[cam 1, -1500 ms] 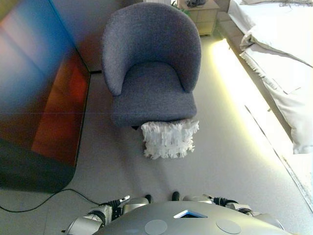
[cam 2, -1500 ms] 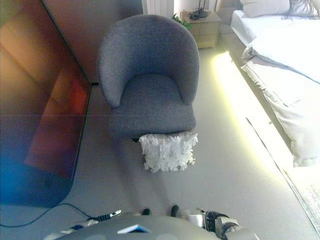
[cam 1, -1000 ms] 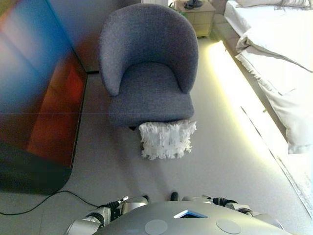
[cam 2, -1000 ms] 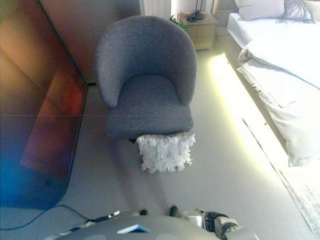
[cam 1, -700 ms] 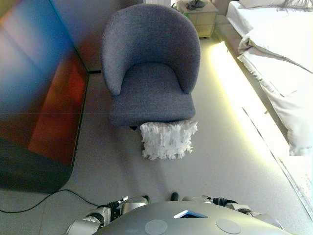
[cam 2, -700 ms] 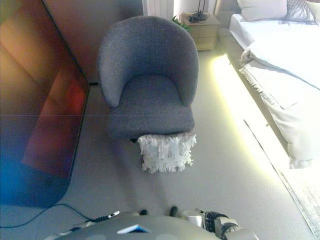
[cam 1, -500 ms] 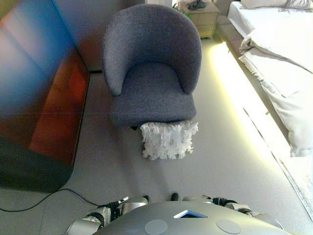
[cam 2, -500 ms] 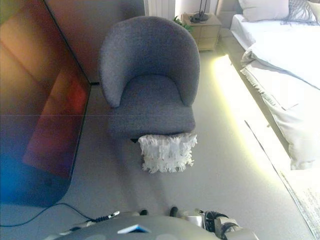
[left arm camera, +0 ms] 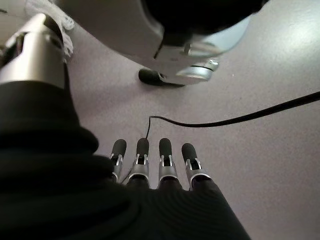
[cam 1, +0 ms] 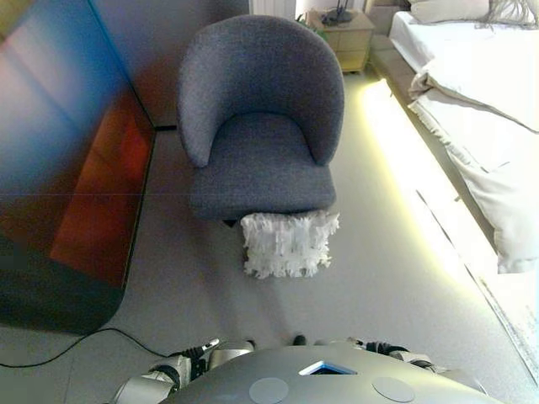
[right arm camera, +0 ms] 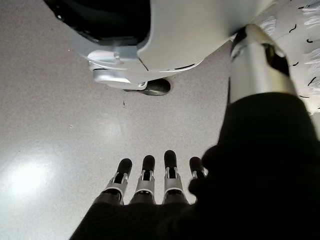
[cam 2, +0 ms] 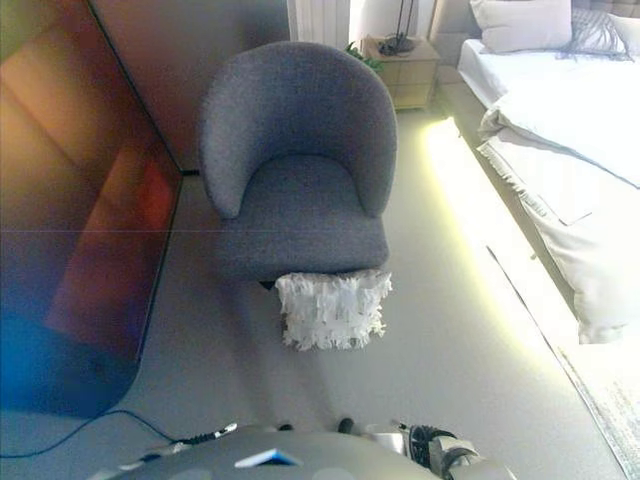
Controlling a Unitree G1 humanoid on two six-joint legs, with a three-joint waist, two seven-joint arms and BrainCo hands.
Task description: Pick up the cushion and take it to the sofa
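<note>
A white fringed cushion (cam 1: 289,244) lies on the floor, leaning against the front edge of a grey armchair (cam 1: 261,126) straight ahead of me. Both arms hang low at my sides, well short of the cushion. In the left wrist view my left hand (left arm camera: 150,160) has straight fingers pointing at the bare floor and holds nothing. The right wrist view shows my right hand (right arm camera: 150,175) the same way, fingers straight and empty above the floor.
A large dark glossy panel (cam 1: 59,168) stands along the left. A bed with white bedding (cam 1: 480,109) runs along the right, with a lit strip (cam 1: 404,151) at its base. A wooden nightstand (cam 1: 349,34) sits behind the chair. Open floor lies between me and the cushion.
The whole picture has swayed slightly, so the camera moved. The cushion and armchair stay where they were, and both hands still hang empty.
</note>
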